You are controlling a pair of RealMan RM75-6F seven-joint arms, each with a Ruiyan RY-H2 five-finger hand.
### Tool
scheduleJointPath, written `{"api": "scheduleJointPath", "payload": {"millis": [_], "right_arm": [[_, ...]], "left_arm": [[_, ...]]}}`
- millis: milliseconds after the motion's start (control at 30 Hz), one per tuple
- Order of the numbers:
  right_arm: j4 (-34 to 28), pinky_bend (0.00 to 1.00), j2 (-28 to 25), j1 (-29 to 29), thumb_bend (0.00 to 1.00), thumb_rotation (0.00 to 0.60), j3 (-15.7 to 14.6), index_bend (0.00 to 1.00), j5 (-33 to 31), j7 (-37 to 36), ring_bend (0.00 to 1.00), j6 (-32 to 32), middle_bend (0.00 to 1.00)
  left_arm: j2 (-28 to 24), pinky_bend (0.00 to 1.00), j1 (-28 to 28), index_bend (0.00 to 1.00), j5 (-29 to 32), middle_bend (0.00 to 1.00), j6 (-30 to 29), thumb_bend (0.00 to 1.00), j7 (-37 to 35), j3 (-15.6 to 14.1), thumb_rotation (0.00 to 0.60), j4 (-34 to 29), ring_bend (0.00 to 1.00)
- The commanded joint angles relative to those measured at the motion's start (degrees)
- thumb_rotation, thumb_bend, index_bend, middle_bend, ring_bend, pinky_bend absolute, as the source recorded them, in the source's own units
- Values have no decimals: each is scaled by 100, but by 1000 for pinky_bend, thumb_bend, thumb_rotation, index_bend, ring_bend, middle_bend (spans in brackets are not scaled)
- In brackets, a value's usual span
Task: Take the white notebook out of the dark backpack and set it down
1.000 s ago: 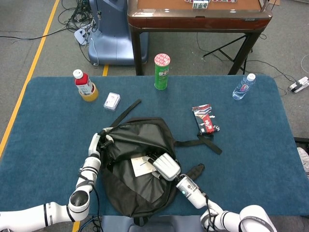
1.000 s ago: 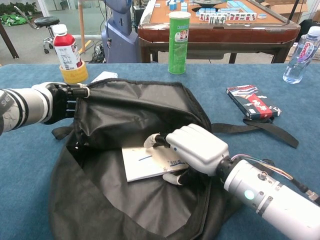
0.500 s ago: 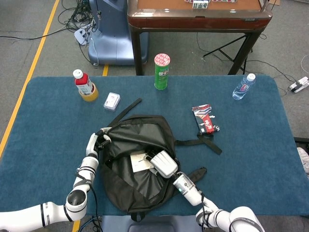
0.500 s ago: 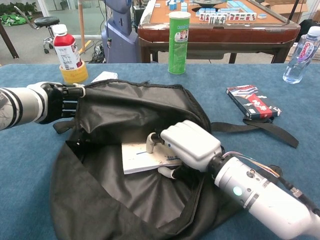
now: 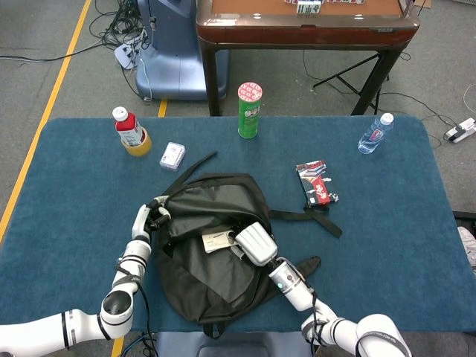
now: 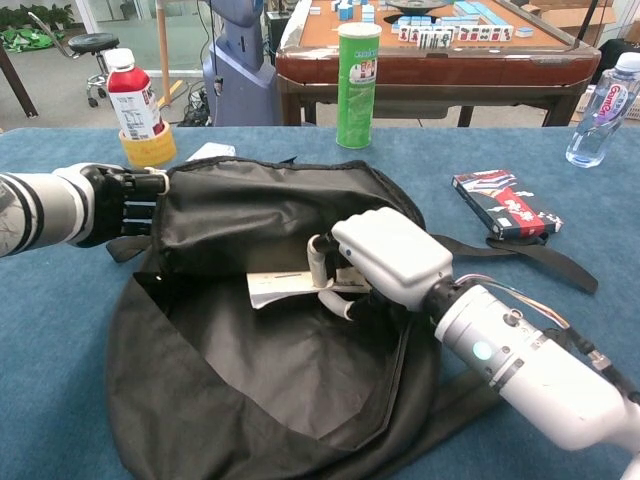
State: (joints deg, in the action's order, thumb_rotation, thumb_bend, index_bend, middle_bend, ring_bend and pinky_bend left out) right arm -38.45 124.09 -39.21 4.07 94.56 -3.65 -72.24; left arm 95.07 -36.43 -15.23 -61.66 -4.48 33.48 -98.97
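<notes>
The dark backpack (image 5: 204, 245) (image 6: 250, 330) lies open on the blue table, near its front edge. Inside its mouth shows the white notebook (image 5: 216, 242) (image 6: 283, 286), tilted up on its edge. My right hand (image 5: 255, 243) (image 6: 385, 258) reaches into the opening and grips the notebook's right end, with its fingers wrapped around it. My left hand (image 5: 145, 220) (image 6: 120, 205) holds the backpack's left rim and keeps the opening spread. Part of the notebook is hidden by the right hand.
A green snack can (image 5: 250, 110) stands at the back centre, a red-capped bottle (image 5: 131, 132) and a small white box (image 5: 172, 155) at the back left. A red and black packet (image 5: 315, 183) lies right of the bag by its strap; a water bottle (image 5: 374, 133) stands far right.
My right hand has lifted and drawn the notebook up and back, so it now tilts on edge. The backpack's top flap shifted back; the left hand has kept its grip.
</notes>
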Motion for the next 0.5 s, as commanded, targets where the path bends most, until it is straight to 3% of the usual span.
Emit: {"api": "scheduleJointPath", "payload": {"millis": [33, 500], "right_arm": [[-328, 450, -190, 16, 617, 600, 26, 642, -22, 0, 474, -84, 562], [-3028, 480, -1804, 289, 617, 600, 2, 681, 36, 527, 521, -384, 595]], "left_arm": [[-16, 195, -12, 399, 14, 446, -5, 838, 21, -2, 600, 9, 400], [-134, 195, 7, 396, -31, 444, -9, 838, 52, -87, 600, -158, 394]]}}
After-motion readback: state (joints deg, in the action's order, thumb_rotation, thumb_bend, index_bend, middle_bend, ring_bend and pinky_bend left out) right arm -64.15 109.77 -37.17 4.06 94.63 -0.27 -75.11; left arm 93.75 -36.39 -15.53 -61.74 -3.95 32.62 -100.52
